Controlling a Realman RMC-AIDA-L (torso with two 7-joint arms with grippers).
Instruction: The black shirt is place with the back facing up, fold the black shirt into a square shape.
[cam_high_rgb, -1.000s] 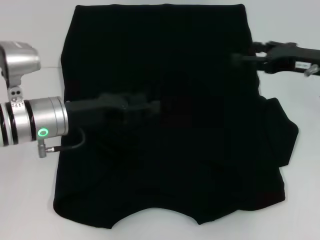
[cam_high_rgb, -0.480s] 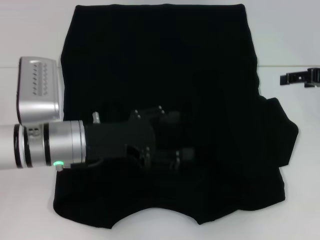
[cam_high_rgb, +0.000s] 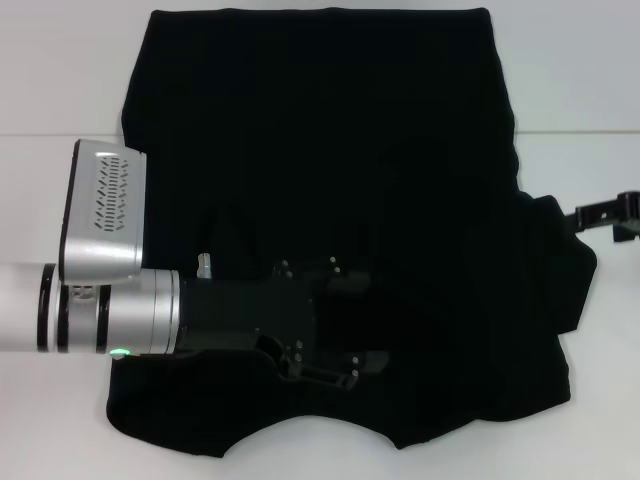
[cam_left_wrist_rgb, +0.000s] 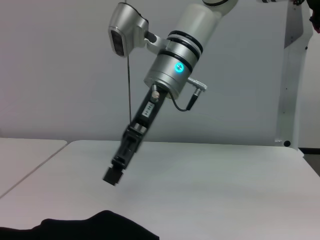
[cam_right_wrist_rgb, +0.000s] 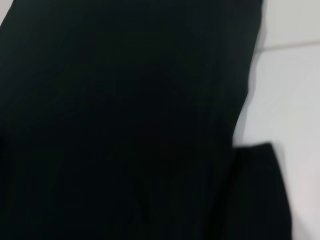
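Note:
The black shirt (cam_high_rgb: 320, 120) lies spread flat on the white table (cam_high_rgb: 580, 80), with one short sleeve (cam_high_rgb: 560, 260) sticking out on the right. My left gripper (cam_high_rgb: 365, 322) reaches in from the left and hovers open over the shirt's near middle, holding nothing. My right gripper (cam_high_rgb: 600, 213) is at the right edge of the head view, just off the sleeve. In the left wrist view the right gripper (cam_left_wrist_rgb: 112, 175) points down above the bare table, beyond a fold of the shirt (cam_left_wrist_rgb: 100, 227). Black shirt cloth (cam_right_wrist_rgb: 125, 125) fills most of the right wrist view.
White table shows on both sides of the shirt (cam_high_rgb: 60, 60) and beside it in the right wrist view (cam_right_wrist_rgb: 290, 100). A seam between two tabletops runs across (cam_high_rgb: 580, 132). A white post (cam_left_wrist_rgb: 290, 75) stands beyond the table.
My left arm has come nearer along the shirt, from its middle to its near part, and its wrist has turned. My right gripper drew off the shirt's right edge and now sits by the sleeve.

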